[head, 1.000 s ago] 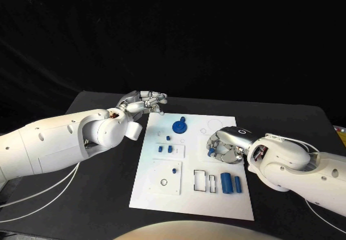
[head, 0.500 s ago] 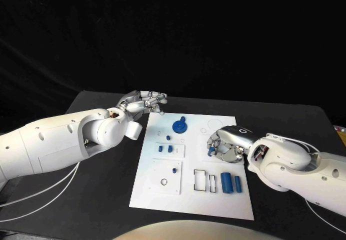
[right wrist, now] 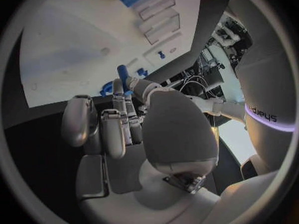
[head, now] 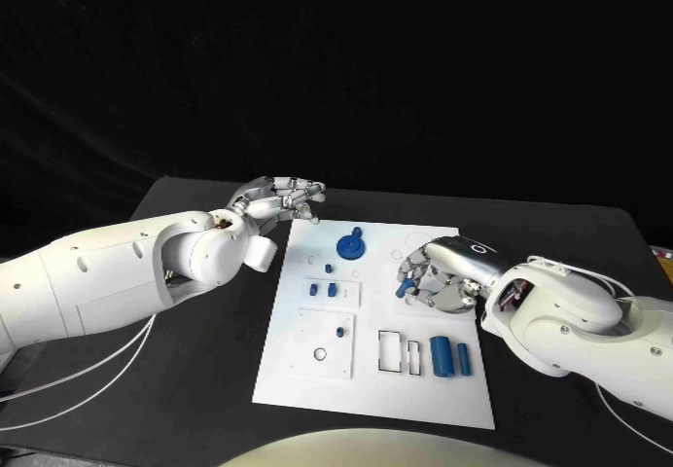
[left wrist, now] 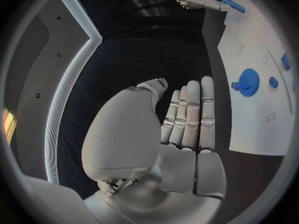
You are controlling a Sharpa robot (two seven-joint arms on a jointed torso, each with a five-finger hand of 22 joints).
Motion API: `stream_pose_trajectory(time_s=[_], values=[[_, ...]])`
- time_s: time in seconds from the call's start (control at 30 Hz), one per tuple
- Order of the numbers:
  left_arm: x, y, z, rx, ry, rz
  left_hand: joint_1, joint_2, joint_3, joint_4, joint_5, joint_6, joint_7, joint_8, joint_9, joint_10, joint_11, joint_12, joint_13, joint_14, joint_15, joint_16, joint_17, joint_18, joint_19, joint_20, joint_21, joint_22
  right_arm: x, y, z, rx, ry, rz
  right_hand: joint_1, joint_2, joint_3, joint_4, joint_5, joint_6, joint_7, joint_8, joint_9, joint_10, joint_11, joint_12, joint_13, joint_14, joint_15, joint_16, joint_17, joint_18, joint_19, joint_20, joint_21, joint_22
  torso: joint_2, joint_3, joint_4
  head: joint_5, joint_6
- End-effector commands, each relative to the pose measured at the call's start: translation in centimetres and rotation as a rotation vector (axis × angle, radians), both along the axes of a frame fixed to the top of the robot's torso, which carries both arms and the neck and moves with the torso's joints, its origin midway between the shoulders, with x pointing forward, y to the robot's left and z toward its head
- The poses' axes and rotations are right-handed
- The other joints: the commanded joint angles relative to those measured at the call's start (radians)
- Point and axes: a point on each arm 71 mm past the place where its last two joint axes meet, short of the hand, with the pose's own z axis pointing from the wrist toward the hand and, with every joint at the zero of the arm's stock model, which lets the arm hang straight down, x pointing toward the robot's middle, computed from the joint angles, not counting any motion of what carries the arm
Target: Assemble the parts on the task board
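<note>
Between the fingertips of our right hand [head: 438, 277] sits a small blue peg [head: 404, 287], pinched at the hand's lower left edge in the head view, above the right-middle part of the task board [head: 368, 389]. Our right wrist view shows the same blue peg [right wrist: 122, 73] rising upright past the fingers [right wrist: 112, 134], clamped between them and the thumb, with the white board beyond it. Our left hand [head: 281, 199] hovers just off the board's top-left corner over the black table [head: 561, 233], its fingers straight, side by side and holding nothing; our left wrist view shows the fingers [left wrist: 190, 114] pressed flat together, the thumb apart.

Outward on the board, the blue gear [head: 351, 243] stands near the top, well apart from the peg. Four small blue pieces [head: 323, 288] lie left of centre, and two blue cylinders [head: 449, 356] lie side by side at the lower right, beside the rectangular slots [head: 399, 352].

Compared with a second ago, our right hand has risen and turned its palm more towards the board's centre, carrying the peg slightly left and up. Our left hand and the board's pieces stay where they were.
</note>
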Motion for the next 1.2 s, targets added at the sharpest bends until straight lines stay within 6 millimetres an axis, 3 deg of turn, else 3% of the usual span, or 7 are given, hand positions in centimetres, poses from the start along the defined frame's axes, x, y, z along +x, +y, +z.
stream_pose_trajectory(time_s=[0.03,0.27,0.33,0.67,0.97,1.2], values=[[0.0,-0.3,0.1,-0.009,-0.003,-0.020,0.007,-0.001,0.007,-0.001,0.004,-0.007,0.005,-0.001,0.001,-0.007,-0.002,0.004,0.001,-0.006,0.001,-0.004,-0.002,0.012,-0.004,0.002,-0.006,-0.001,-0.6,0.8,0.9,0.064,0.008,0.010,0.001,0.004,0.005,-0.002,0.000,0.003,0.004,0.011,0.018,-0.007,-0.002,-0.004,0.001,0.052,-0.004,0.005,0.001,-0.013,0.001,-0.005,-0.005,0.058,0.000,0.0021,0.0008,0.006,-0.003],[0.1,-0.4,0.0,-0.010,-0.003,-0.020,0.008,0.000,0.008,-0.001,0.004,-0.008,0.006,-0.001,0.002,-0.008,-0.002,0.004,0.001,-0.007,0.001,-0.003,-0.002,0.012,-0.003,0.002,-0.006,-0.001,-1.7,3.3,1.3,0.110,0.005,0.080,0.002,0.003,0.006,-0.004,0.001,0.003,0.004,0.012,0.019,-0.006,-0.002,-0.005,0.000,0.051,-0.004,0.005,0.000,-0.012,0.000,-0.005,-0.008,0.056,0.000,0.0027,0.0003,0.010,-0.004],[0.2,-0.4,0.0,-0.010,-0.004,-0.020,0.008,0.000,0.008,-0.001,0.004,-0.008,0.006,-0.001,0.002,-0.008,-0.002,0.004,0.001,-0.007,0.001,-0.003,-0.002,0.012,-0.003,0.002,-0.006,-0.001,-2.2,4.4,1.0,0.124,0.005,0.110,0.002,0.003,0.007,-0.005,0.002,0.003,0.004,0.012,0.019,-0.006,-0.002,-0.006,0.000,0.051,-0.004,0.005,0.000,-0.012,0.000,-0.004,-0.007,0.057,-0.001,0.0021,-0.0019,0.011,-0.005],[0.3,-1.1,-0.1,-0.016,-0.005,-0.032,0.008,0.000,0.008,-0.002,0.004,-0.008,0.006,-0.001,0.002,-0.009,-0.002,0.005,0.001,-0.007,0.001,-0.003,-0.002,0.012,-0.003,0.002,-0.006,-0.001,-4.9,9.4,-1.3,0.191,0.043,0.243,0.001,-0.004,0.009,-0.011,0.020,0.002,0.007,0.014,0.022,-0.002,-0.001,-0.011,-0.001,0.052,-0.003,0.005,0.000,-0.012,-0.001,-0.004,-0.010,0.057,0.000,0.0006,0.0018,0.018,-0.010],[0.3,-1.2,-0.1,-0.017,-0.006,-0.035,0.008,0.000,0.008,-0.002,0.004,-0.008,0.006,-0.001,0.002,-0.009,-0.002,0.005,0.001,-0.007,0.001,-0.003,-0.002,0.012,-0.003,0.002,-0.006,-0.001,-5.6,10.8,-3.1,0.173,0.084,0.284,0.002,-0.005,0.009,-0.012,0.022,0.002,0.007,0.015,0.022,-0.001,-0.001,-0.012,-0.001,0.051,-0.003,0.005,0.000,-0.011,-0.002,-0.003,-0.012,0.056,-0.001,0.0002,0.0002,0.037,-0.017],[0.3,-1.3,-0.1,-0.018,-0.005,-0.036,0.008,0.000,0.008,-0.002,0.004,-0.008,0.006,-0.001,0.002,-0.009,-0.002,0.005,0.001,-0.007,0.001,-0.003,-0.002,0.012,-0.003,0.002,-0.006,-0.001,-5.7,11.1,-4.3,0.109,0.109,0.299,0.001,-0.007,0.009,-0.014,0.023,0.001,0.007,0.015,0.023,-0.001,0.000,-0.014,-0.001,0.051,-0.002,0.005,-0.001,-0.011,-0.003,-0.003,-0.015,0.055,0.000,0.0014,0.0005,0.041,-0.021]])
